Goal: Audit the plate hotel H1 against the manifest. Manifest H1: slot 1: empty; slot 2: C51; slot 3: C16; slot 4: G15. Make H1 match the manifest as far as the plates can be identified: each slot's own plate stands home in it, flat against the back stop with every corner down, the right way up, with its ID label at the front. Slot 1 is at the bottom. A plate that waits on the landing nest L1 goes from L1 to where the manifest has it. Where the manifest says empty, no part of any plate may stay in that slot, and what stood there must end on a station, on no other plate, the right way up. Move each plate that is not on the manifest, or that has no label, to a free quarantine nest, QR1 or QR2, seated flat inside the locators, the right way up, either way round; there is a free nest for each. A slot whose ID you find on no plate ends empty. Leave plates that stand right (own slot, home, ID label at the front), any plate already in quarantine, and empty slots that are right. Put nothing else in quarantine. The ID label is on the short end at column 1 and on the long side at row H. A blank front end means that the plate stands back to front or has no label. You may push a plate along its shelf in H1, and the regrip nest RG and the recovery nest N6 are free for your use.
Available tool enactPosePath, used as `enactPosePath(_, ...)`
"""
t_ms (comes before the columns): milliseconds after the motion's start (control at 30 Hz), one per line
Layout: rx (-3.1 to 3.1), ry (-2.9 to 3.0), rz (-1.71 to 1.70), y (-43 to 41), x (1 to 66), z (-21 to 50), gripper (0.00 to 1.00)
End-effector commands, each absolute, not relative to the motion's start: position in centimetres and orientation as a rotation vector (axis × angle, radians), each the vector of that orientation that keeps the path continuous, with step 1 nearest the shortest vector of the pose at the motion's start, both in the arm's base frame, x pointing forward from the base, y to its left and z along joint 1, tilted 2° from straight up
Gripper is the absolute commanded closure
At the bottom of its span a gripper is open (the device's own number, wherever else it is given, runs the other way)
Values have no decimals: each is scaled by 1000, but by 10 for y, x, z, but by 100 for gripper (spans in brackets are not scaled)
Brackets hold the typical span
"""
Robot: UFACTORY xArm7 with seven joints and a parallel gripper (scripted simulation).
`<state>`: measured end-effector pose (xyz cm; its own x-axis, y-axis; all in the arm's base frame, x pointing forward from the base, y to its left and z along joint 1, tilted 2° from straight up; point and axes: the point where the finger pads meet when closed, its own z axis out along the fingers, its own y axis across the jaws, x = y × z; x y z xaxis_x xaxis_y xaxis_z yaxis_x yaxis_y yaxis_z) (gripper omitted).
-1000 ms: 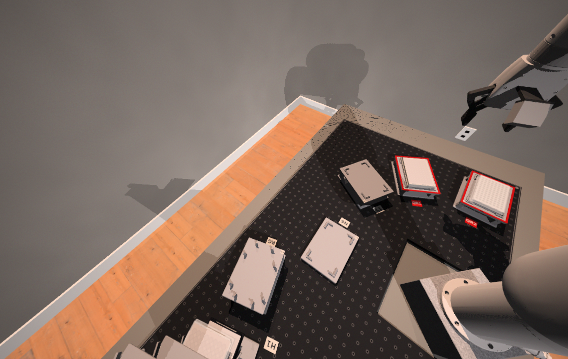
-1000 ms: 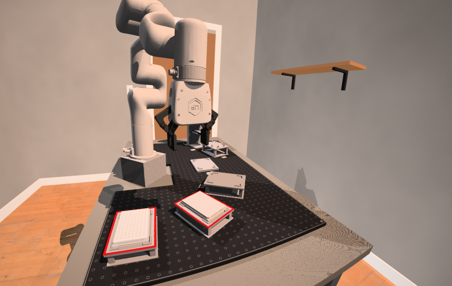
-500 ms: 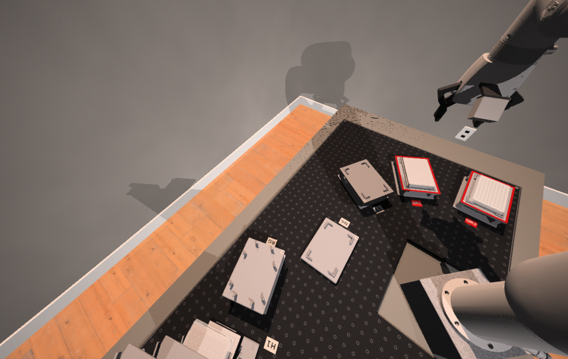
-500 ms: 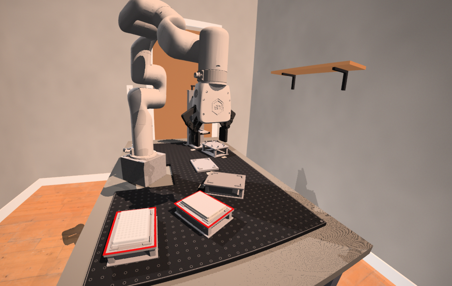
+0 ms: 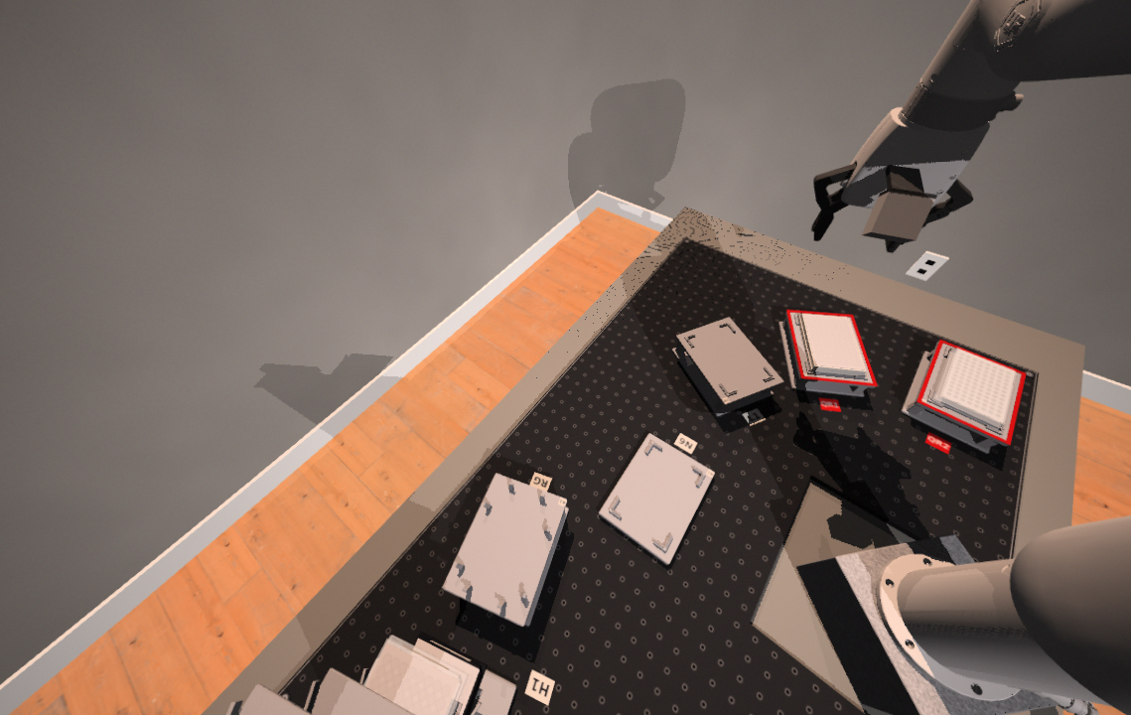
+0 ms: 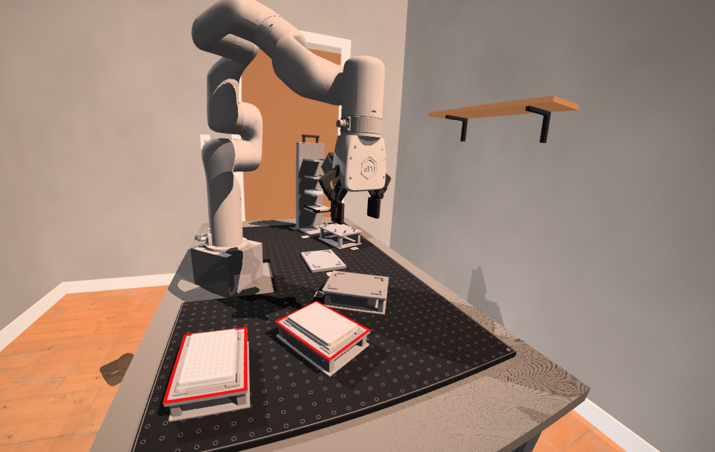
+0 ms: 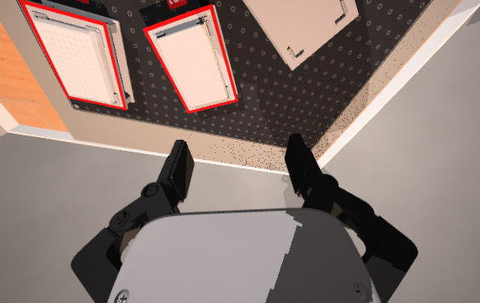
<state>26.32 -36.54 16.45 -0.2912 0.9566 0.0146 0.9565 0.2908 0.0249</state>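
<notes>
My gripper is open and empty, high in the air over the table's wall-side edge, past the quarantine nests. A smooth-topped plate sits in the red-framed nest QR1. A plate with its wells showing sits in the red-framed nest QR2. The landing nest L1 is bare. The plate hotel H1 stands at the table's far end; I cannot read its slots or labels.
The recovery nest N6 and the raised regrip nest RG are bare, between L1 and H1. The arm's base stands on the other long side. A wall runs close behind the gripper.
</notes>
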Motion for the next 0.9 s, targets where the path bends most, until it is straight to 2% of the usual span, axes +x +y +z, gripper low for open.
enactPosePath(0, 1869, 2516, 42, -359, 277, 167, 0)
enactPosePath(867, 1869, 2516, 43, -282, 367, 170, 0)
